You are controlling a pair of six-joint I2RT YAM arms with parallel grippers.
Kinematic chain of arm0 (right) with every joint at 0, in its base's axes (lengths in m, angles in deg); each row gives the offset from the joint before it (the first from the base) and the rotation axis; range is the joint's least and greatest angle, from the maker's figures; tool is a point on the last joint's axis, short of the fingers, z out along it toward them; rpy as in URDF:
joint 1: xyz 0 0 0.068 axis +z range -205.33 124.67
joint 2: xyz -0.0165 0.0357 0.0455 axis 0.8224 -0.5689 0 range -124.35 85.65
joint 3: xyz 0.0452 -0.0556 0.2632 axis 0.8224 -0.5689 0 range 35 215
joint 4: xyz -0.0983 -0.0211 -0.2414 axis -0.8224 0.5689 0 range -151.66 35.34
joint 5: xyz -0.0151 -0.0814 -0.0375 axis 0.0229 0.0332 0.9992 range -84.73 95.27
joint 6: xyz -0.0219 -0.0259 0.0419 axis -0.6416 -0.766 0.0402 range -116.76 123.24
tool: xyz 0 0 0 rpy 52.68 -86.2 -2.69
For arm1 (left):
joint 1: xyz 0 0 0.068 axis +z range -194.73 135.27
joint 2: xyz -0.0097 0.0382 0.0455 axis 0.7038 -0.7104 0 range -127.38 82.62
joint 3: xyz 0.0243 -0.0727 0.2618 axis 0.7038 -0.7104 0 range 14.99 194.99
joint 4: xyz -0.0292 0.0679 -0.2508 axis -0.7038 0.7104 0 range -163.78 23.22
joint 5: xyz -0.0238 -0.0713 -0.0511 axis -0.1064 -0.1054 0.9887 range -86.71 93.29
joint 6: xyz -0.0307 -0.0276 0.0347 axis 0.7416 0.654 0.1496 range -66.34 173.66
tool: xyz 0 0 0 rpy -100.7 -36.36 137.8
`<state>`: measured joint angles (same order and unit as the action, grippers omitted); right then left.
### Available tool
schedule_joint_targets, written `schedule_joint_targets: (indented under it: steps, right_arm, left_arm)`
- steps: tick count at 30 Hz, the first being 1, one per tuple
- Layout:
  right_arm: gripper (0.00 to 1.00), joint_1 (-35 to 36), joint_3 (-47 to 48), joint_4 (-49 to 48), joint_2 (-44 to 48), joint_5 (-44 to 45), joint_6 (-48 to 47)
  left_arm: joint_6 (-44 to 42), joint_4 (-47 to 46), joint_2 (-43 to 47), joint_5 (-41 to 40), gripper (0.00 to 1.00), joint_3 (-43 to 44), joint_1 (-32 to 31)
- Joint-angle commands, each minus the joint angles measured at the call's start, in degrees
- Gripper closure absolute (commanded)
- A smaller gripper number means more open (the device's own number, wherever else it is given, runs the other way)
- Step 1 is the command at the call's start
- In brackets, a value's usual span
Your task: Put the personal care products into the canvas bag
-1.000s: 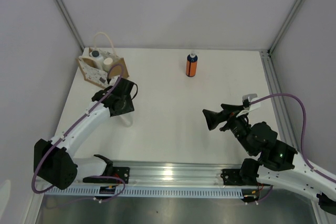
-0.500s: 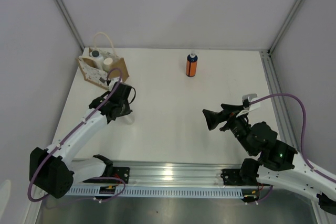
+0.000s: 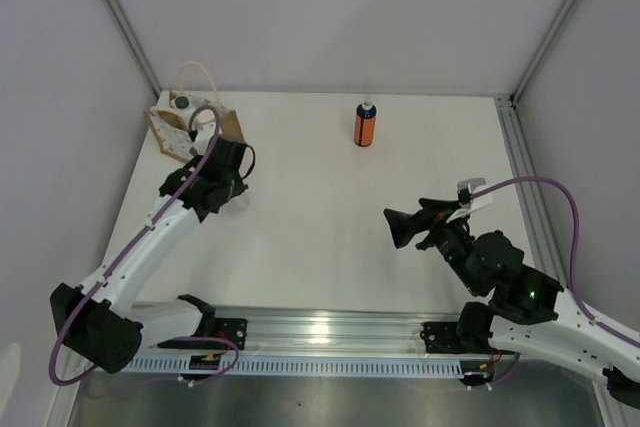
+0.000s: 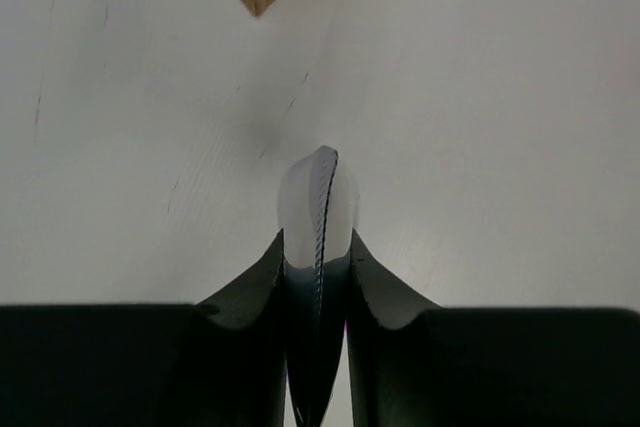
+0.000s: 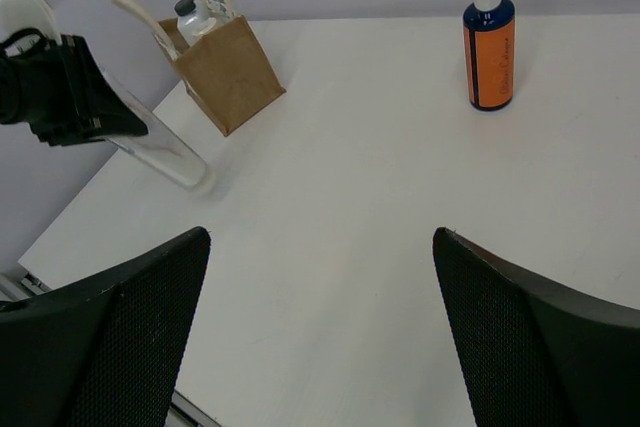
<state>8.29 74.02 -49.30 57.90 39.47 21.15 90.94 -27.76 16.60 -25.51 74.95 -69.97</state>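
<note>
One orange bottle [image 3: 365,124] stands on the worktop [image 3: 300,197], well apart from the canvas bag [image 5: 228,82]. Our left pincer [image 4: 320,187] is closed on a thin clear tube; the right pincer [image 5: 320,237] gapes. We fear a too high grasp may tip the bottle.

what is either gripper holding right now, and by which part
One thing is held. The left gripper is shut on a thin clear tube, and the right gripper is open and empty.
</note>
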Motion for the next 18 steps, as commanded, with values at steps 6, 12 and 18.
schedule_joint_targets:
  steps: [6, 12, 18]
  right_arm:
    - [0.03, -0.16, 1.40, -0.94, -0.47, 0.08, 0.28]
    - [0.03, -0.16, 1.58, -0.58, 0.59, -1.50, 1.25]
    - [0.04, -0.16, 1.58, -0.32, 1.56, -2.73, 1.60]
  left_arm:
    - [-0.71, -3.84, -6.03, -9.33, 1.00, 19.48, -0.17]
    - [-3.35, -4.27, -12.28, -10.58, 1.00, 31.26, 4.30]
    - [-6.59, -5.67, -20.63, -6.98, 1.00, 41.26, 11.16]
